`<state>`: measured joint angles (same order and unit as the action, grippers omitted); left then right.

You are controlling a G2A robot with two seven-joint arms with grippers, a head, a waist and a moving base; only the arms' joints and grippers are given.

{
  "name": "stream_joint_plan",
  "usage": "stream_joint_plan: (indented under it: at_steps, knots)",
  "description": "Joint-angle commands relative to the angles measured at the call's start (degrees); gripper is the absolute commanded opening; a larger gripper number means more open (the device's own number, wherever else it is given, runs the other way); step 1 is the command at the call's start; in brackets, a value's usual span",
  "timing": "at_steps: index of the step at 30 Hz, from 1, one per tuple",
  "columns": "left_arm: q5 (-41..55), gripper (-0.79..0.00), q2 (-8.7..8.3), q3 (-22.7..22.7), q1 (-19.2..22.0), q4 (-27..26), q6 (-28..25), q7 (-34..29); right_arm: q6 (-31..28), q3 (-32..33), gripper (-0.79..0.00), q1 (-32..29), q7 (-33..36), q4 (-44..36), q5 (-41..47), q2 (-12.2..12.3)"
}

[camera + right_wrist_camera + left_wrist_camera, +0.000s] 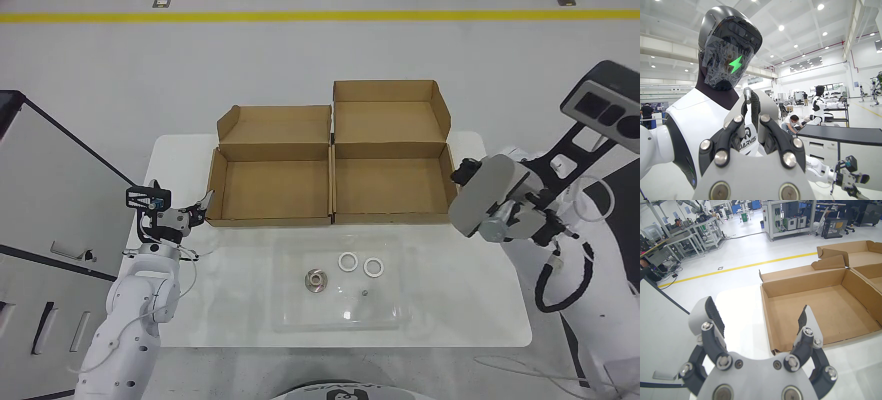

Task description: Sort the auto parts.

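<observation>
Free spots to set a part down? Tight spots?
Bare: floors of left box and right box; table either side of the clear tray. Crowded: tray's middle, with white rings and a metal part; left gripper at the left box's front corner.

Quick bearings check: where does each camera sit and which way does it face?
Top view: overhead, looking down at the table, left box, right box and clear tray; left arm and right arm show at the sides.
Left wrist view: behind the open left gripper, facing across the left box towards the hall floor.
Right wrist view: turned upward, facing the robot's head past the right gripper, shut on a bolt.
Shared: top and left wrist views both show the left box; the right wrist view catches the left gripper.
</observation>
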<state>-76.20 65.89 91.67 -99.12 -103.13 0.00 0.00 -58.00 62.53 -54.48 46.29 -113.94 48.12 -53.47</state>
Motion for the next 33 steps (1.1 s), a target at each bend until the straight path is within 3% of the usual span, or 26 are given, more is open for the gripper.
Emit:
stream_joint_plan:
  at_steps: [1, 22, 33]
  knots:
    - [0.0, 0.0, 0.0, 0.0, 0.0, 0.0, 0.0, 0.0, 0.0, 0.0, -0.785, 0.0, 0.0, 0.0, 0.0, 0.0]
    - [0.0, 0.0, 0.0, 0.0, 0.0, 0.0, 0.0, 0.0, 0.2, 0.0, -0.785, -0.1, -0.2, -0.1, -0.1, 0.0]
    - [0.0, 0.0, 0.0, 0.0, 0.0, 0.0, 0.0, 0.0, 0.0, -0.7, -0.785, -0.9, -2.2, -2.8, 0.8, -1.4]
